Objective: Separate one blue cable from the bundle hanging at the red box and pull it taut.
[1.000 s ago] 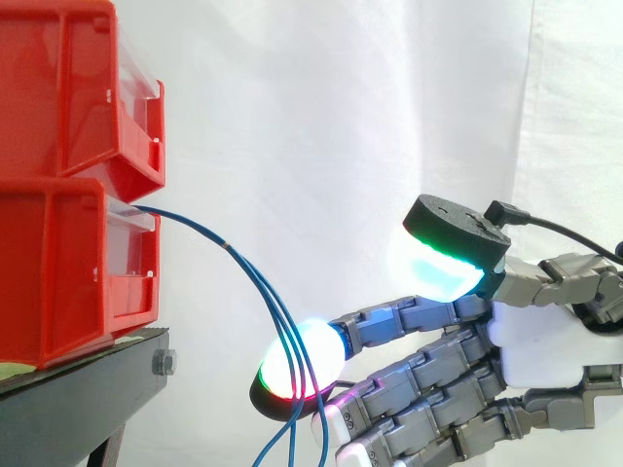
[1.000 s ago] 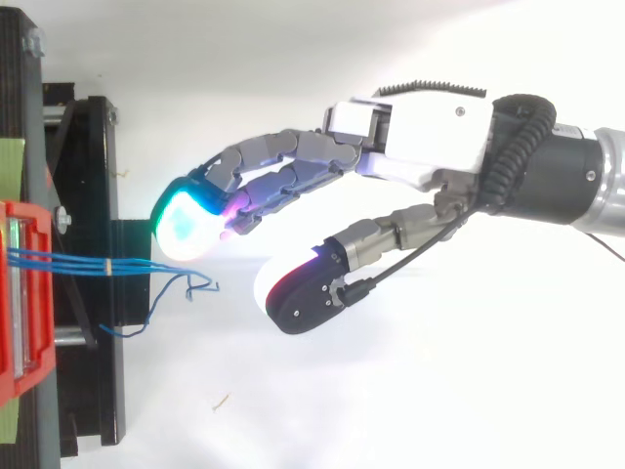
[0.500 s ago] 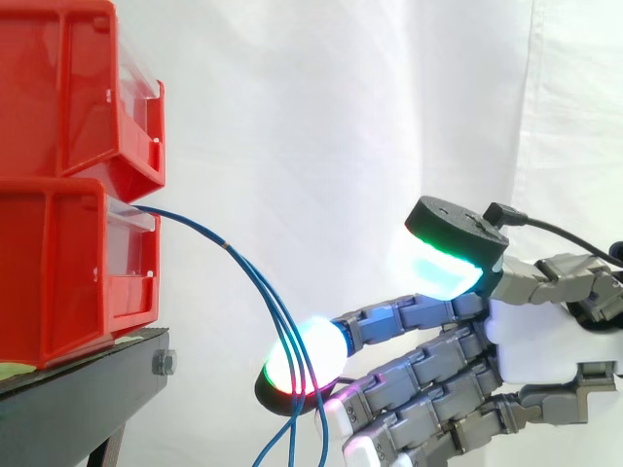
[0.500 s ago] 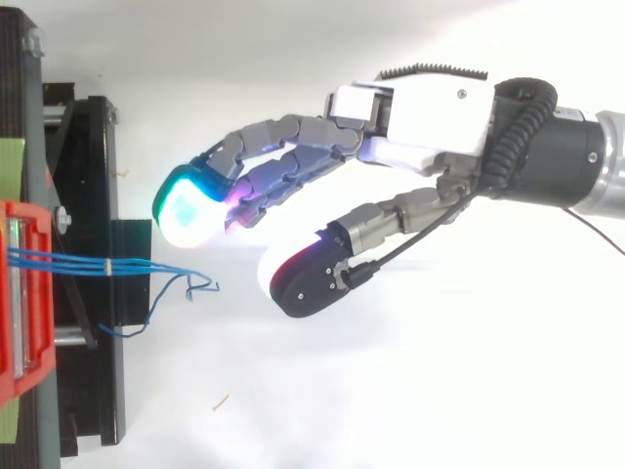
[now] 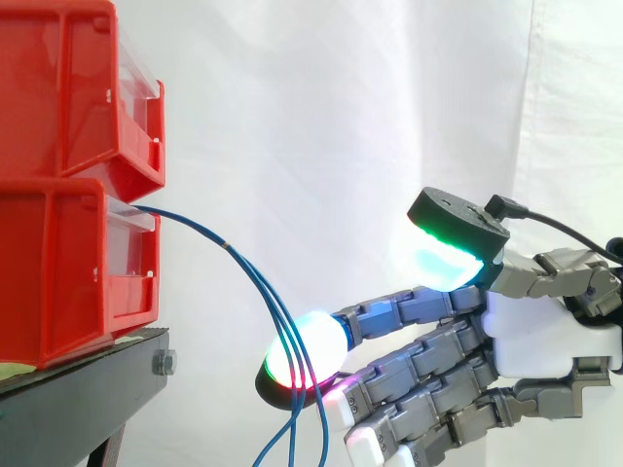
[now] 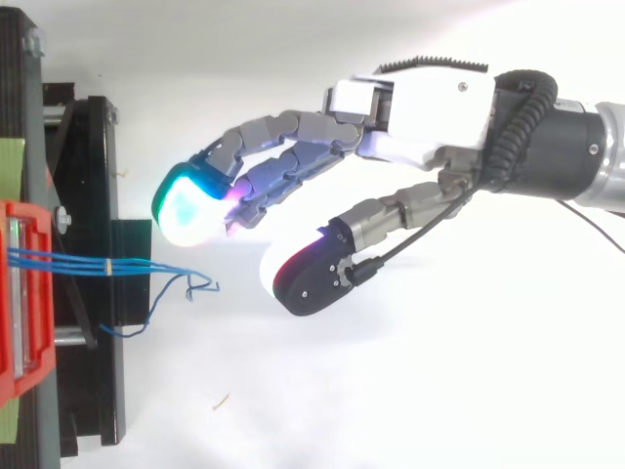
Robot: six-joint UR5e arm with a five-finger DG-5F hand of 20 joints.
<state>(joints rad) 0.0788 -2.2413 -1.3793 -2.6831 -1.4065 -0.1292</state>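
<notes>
Hand [image 6: 430, 107] reaches in from the right, fingers stretched out and spread well apart from the thumb [image 6: 308, 278], holding nothing. From the side, its leading fingertip [image 5: 329, 342] sits behind the blue cables [image 5: 255, 272]; from above it lies beside them, apart. The bundle hangs slack from the lower red box [image 5: 58, 272] on the black stand [image 5: 78, 389].

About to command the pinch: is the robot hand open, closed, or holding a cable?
Robot hand: open, fingers stretched toward the blue cables, thumb apart, holding nothing.
</notes>
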